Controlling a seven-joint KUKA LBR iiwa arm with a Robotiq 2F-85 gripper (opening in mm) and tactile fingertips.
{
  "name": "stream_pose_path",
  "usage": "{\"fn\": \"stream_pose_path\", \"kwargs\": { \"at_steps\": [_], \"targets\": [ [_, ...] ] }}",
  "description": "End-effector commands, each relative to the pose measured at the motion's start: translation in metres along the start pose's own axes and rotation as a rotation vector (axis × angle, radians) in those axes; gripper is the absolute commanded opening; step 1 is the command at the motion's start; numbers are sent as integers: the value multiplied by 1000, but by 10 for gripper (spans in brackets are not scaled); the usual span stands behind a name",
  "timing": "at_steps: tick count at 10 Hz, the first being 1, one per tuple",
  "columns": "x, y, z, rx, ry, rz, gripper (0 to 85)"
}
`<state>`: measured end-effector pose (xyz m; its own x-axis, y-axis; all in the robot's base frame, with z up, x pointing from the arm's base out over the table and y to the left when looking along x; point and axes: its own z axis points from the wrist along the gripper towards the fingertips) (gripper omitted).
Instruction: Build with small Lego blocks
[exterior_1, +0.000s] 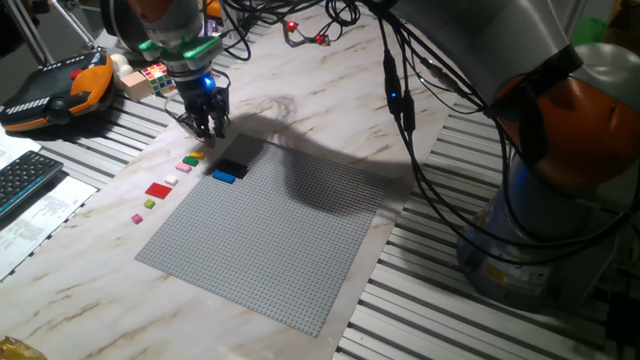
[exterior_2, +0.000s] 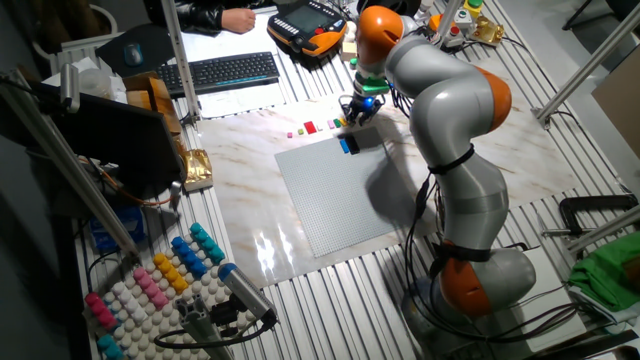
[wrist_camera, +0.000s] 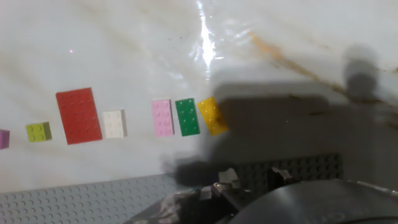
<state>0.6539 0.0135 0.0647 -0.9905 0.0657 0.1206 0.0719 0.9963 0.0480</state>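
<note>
no brand, label or writing can be read in any view.

the gripper (exterior_1: 207, 124) hangs just above the marble tabletop (exterior_1: 330, 95), at the far left corner of the grey baseplate (exterior_1: 270, 240). a blue light glows on the wrist above it. its dark fingers (exterior_1: 215, 121) point down and sit close together, but whether they are parted or closed cannot be told, and nothing can be seen held between them. in the hand view only dark, blurred finger parts show at the bottom edge.

the small lego blocks lie in a loose row on the marble beside the baseplate's left edge. in the hand view, from left to right: a sliver of a pink piece (wrist_camera: 3, 139) at the frame edge, a lime square (wrist_camera: 38, 131), a large red plate (wrist_camera: 79, 115), a white block (wrist_camera: 114, 123), a pink block (wrist_camera: 162, 117), a green block (wrist_camera: 187, 116) and a yellow block (wrist_camera: 212, 116). the last three lie side by side, almost touching, with the yellow one at the edge of the gripper's shadow.

on the baseplate near that corner sit a black brick (exterior_1: 232, 168) and a blue brick (exterior_1: 224, 176), touching each other.

behind the gripper, a multicoloured cube (exterior_1: 152, 77) rests by an orange and black pendant (exterior_1: 58, 88). a keyboard (exterior_1: 25, 180) lies at the left.

in the other fixed view, a tray (exterior_2: 160, 290) holds rows of pink, white and blue pegs.
</note>
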Motion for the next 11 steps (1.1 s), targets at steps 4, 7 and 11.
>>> {"fn": "stream_pose_path", "kwargs": {
  "at_steps": [4, 7, 11],
  "targets": [
    [0, 0, 0, -21, 0, -54, 387],
    [-11, 6, 7, -11, -22, -76, 417],
    [-12, 11, 23, 31, -72, -116, 427]
  ]
}}
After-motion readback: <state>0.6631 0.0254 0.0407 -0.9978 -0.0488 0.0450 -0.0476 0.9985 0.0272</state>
